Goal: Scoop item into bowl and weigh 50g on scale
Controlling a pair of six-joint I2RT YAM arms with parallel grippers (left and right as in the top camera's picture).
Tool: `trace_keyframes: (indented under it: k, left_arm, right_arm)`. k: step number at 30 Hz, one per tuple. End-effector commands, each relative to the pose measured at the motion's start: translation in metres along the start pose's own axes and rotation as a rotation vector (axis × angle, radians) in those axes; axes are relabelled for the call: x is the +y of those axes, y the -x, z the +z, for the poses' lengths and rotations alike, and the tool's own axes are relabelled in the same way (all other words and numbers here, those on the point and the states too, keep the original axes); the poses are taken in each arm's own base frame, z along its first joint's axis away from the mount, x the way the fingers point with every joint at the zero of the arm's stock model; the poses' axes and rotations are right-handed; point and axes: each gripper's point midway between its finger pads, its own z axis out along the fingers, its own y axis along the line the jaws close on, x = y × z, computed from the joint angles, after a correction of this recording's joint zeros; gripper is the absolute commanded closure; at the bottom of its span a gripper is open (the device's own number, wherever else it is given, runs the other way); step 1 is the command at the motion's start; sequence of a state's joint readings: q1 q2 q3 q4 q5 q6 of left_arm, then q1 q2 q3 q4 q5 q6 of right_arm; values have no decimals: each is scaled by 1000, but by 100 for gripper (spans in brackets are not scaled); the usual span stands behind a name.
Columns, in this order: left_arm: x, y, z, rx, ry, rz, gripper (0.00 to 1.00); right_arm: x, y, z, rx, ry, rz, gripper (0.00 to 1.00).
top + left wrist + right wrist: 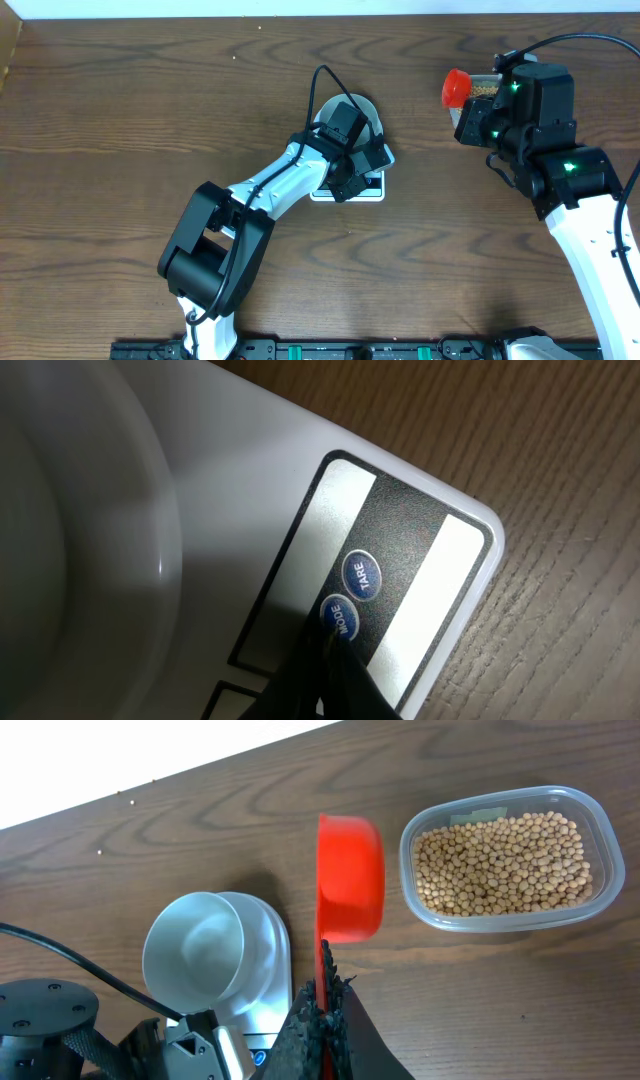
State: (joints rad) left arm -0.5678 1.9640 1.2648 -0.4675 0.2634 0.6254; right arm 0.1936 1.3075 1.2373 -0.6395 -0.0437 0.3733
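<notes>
Tan beans (500,860) lie in clear tub (612,870); bowl (195,955) sits on scale (277,970).

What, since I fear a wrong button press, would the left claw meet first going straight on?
Likely the MODE button on the scale: the shut left claw ends at its lower edge; whether it touches is unclear.

Scale (250,470) is glossy white plastic, scoop (350,880) and clear tub (606,870) plastic, table (560,450) grained wood.

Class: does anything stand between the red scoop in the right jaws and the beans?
Nothing visible. The red scoop hangs empty beside the clear tub, which has no lid; the beans lie exposed, only bare table between.
</notes>
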Motion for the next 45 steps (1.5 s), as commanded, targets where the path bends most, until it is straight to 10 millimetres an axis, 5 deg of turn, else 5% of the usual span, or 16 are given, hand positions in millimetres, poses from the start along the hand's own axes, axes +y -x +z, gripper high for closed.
trace_keyframes:
  k: [1, 20, 45]
  left_arm:
    - [-1, -30, 27, 106, -10, -15, 93]
    - [0, -29, 27, 101, -9, -17, 93]
    - [11, 4, -36, -17, 100, 12, 93]
  right_arm:
    - [-1, 10, -5, -28, -13, -12, 99]
    - [-2, 9, -5, -25, -15, -13, 99]
    - [-17, 3, -6, -1, -91, -62, 99]
